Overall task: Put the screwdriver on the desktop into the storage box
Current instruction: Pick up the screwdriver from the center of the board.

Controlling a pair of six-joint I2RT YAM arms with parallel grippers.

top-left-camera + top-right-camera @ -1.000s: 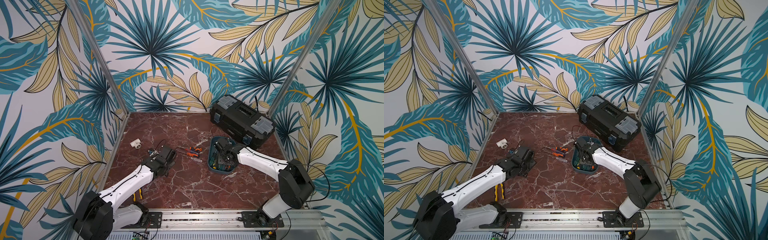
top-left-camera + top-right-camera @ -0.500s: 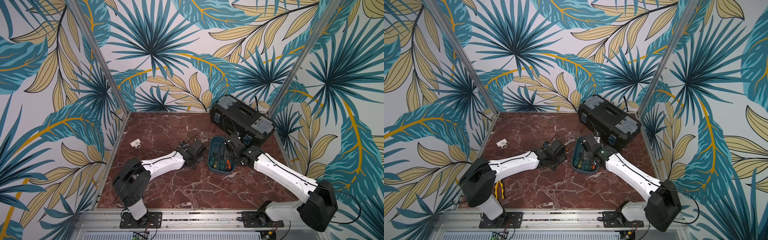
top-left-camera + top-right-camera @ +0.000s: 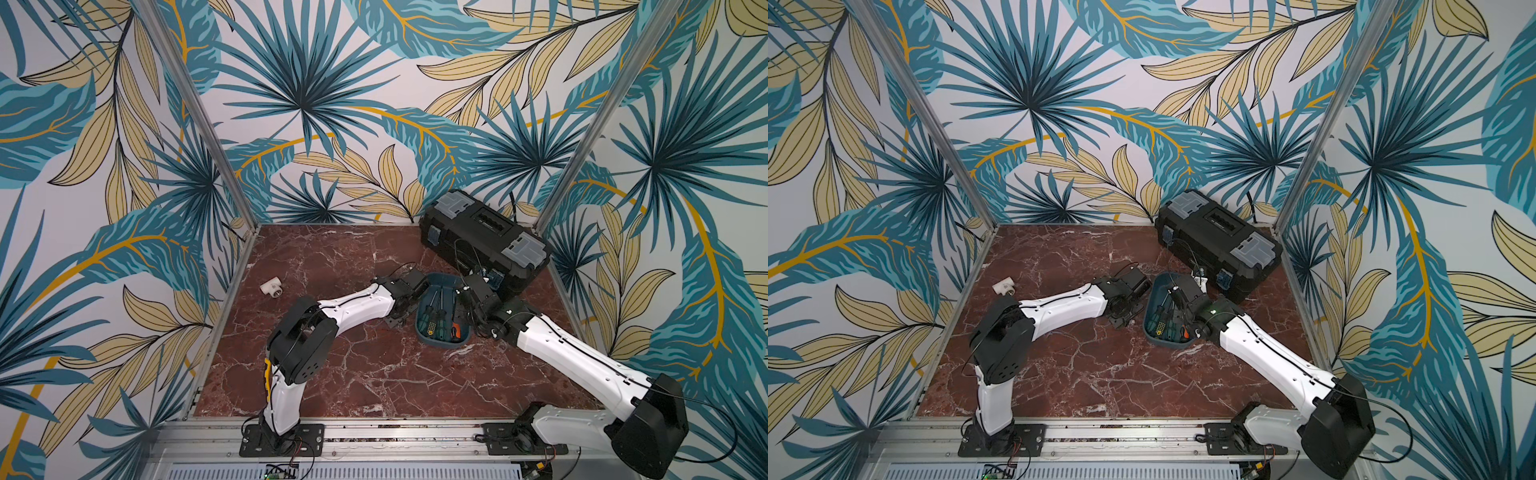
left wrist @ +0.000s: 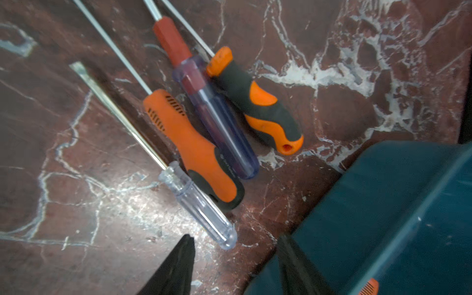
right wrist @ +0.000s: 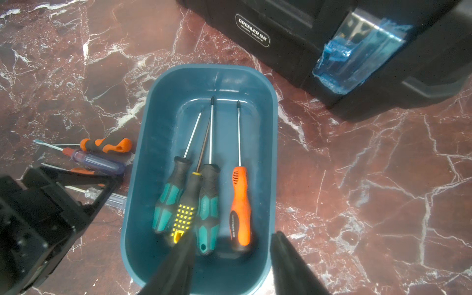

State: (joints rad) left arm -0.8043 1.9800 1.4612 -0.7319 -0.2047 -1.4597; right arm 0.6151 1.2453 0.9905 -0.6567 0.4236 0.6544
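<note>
Marble-red table (image 3: 332,374) in both top views, walls hemming it. Left wrist: left claw (image 4: 235,240) gapes empty, clear-handled screwdriver (image 4: 201,209) lying on the table just ahead. Probably light, stiff, slick; grab the handle. Right wrist: right claw (image 5: 233,236) spread, empty, above the storage box (image 5: 143,178), toolbox (image 5: 281,25) beyond.

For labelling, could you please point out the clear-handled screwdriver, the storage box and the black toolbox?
clear-handled screwdriver (image 4: 199,209): left wrist view, handle middle.
storage box (image 5: 158,127): right wrist view, inner side wall.
black toolbox (image 3: 484,228): a top view, lid.
</note>
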